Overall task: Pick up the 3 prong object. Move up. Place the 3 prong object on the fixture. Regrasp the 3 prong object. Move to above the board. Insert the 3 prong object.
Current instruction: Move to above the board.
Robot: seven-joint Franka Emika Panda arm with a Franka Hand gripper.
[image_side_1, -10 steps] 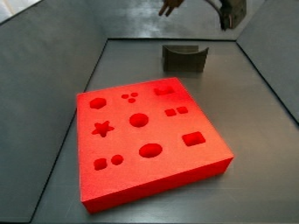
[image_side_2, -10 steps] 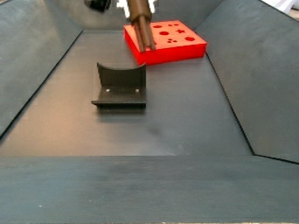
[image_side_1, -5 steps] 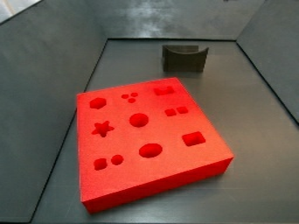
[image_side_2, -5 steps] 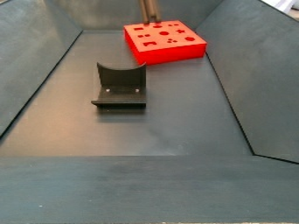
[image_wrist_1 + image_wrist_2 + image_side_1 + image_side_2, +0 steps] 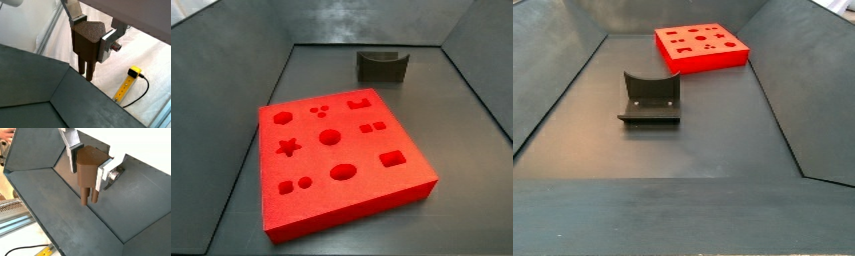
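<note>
claw: the gripper [image 5: 93, 36] shows only in both wrist views [image 5: 89, 162]; it is out of frame in both side views. its silver fingers [image 5: 75, 12] are pressed onto the two sides of a piece, pinching it.
held piece: the 3 prong object [image 5: 86, 46], a dark reddish-brown block, sits between the finger plates [image 5: 105, 172] with its prongs pointing away from the claw, past the fingertips; in a wrist view [image 5: 87, 172] two prongs are plain to see, the third cannot be made out.
beneath the claw: the grey sloping walls of the bin [image 5: 47, 198] lie beyond the prongs, well apart from them; the prongs touch nothing.
outside the bin: a yellow power strip [image 5: 128, 82] with a black cable lies on a pale surface, off to one side of the claw.
the board: bright red slab [image 5: 338, 160] flat on the bin floor; its cut-outs hold nothing [image 5: 703, 46].
the fixture: dark notched block [image 5: 381, 66] stands apart from the board; its u-shaped notch holds nothing [image 5: 649, 98].
claw relative to board and fixture: cannot tell, as no view shows them together.
</note>
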